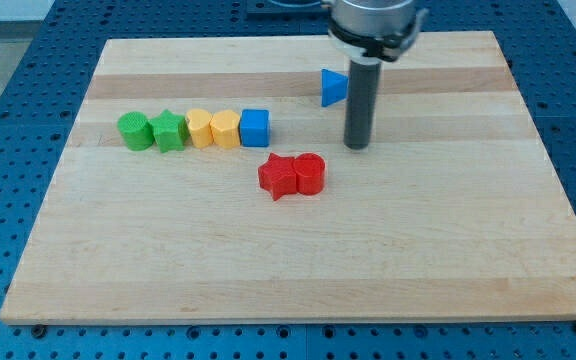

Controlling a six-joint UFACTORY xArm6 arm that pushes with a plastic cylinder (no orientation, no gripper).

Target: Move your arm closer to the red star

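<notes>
The red star (278,177) lies near the middle of the wooden board (298,270), touching a red cylinder (310,173) on its right. My tip (356,145) rests on the board up and to the right of the red pair, a short gap from the red cylinder. A blue triangle (333,88) lies just left of the rod, higher in the view.
A row of blocks stands left of the middle: green cylinder (133,131), green star (169,131), yellow heart (200,129), yellow hexagon (226,128), blue cube (255,128). The board sits on a blue perforated table (28,60).
</notes>
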